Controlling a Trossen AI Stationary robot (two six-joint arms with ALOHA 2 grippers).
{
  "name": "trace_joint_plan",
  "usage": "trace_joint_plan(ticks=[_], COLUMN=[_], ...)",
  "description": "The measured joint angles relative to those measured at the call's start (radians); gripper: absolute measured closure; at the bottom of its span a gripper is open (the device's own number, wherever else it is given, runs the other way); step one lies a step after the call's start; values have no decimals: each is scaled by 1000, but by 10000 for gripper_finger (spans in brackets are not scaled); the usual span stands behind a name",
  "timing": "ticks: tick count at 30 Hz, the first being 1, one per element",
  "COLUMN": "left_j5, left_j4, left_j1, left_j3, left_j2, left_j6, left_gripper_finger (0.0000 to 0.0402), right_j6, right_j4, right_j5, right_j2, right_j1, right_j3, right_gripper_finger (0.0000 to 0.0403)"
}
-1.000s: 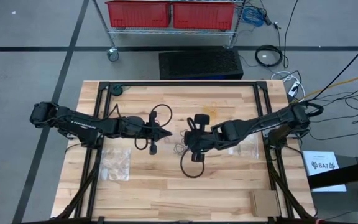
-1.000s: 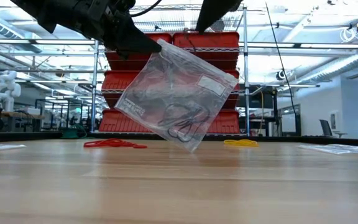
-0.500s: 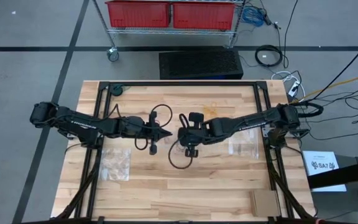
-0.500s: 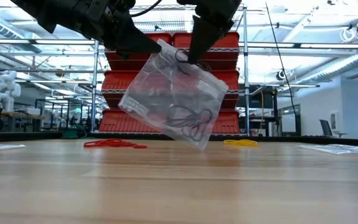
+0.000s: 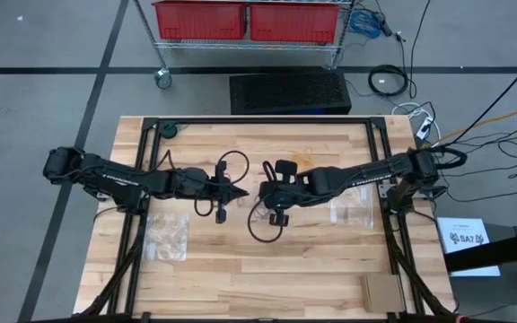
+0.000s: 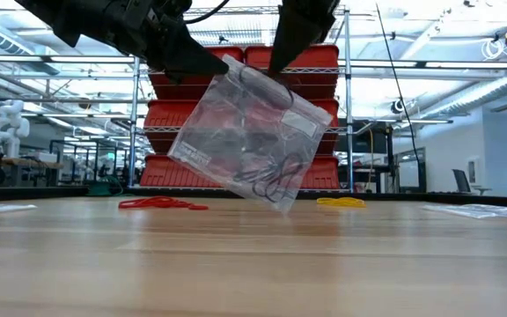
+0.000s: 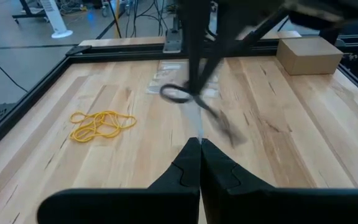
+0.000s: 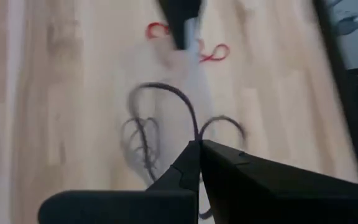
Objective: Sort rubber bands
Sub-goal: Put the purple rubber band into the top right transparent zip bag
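A clear plastic bag (image 6: 245, 132) hangs tilted above the table's middle, with black rubber bands (image 6: 269, 180) in its lower corner. My left gripper (image 6: 221, 65) is shut on the bag's upper end. My right gripper (image 6: 276, 70) comes down from above, shut on a black rubber band (image 8: 166, 93) at the bag's top edge. I cannot tell whether that band is inside the bag. Red rubber bands (image 6: 161, 203) and yellow rubber bands (image 7: 98, 124) lie in small heaps on the table. My left gripper pinches the bag's upper edge (image 7: 198, 132) between its two shut fingers, coming nearly level from the table's left. The bag hangs tilted below the fingertips, clear of the table. My right gripper pinches the black band where its loops meet (image 8: 195, 133). Its fingers slant down from the table's right. The loops hang slack beyond the fingertips, clear of the table.
Flat clear bags lie on the table at the left (image 5: 167, 235) and at the right (image 5: 353, 212). A cardboard box (image 5: 382, 292) stands at the near right corner. A black frame (image 5: 142, 126) runs along the table's edges.
My right gripper has moved toward the table's left and down, from beside the bag to its top edge, carrying the black band. The bag has swung a little, and the bands in its lower corner have shifted.
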Motion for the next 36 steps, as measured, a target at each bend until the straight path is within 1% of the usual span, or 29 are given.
trace_joint_plan(ticks=[10, 11, 14, 20, 21, 25, 29, 36], left_j5=[0, 0, 0, 0, 1, 1, 1, 1], left_j4=[0, -1, 0, 0, 0, 0, 0, 1], left_j1=[0, 0, 0, 0, 0, 0, 0, 0], left_j3=[0, 0, 0, 0, 0, 0, 0, 0], left_j2=[0, 0, 0, 0, 0, 0, 0, 0], left_j6=[0, 0, 0, 1, 1, 1, 1, 1], left_gripper_finger=[401, 401, 401, 401, 401, 401, 401, 401], right_j6=[8, 11, 18, -17, -25, -48, -56, -26], right_j4=[1, -3, -4, 28, 39, 90, 97, 104], right_j5=[-44, -39, 19, 24, 14, -87, -150, -209], right_j2=[26, 26, 20, 21, 22, 22, 22, 23], right_j1=[-15, -19, -28, -57, -62, -75, -74, -74], right_j3=[0, 0, 0, 0, 0, 0, 0, 0], right_gripper_finger=[403, 403, 403, 403, 403, 403, 403, 403])
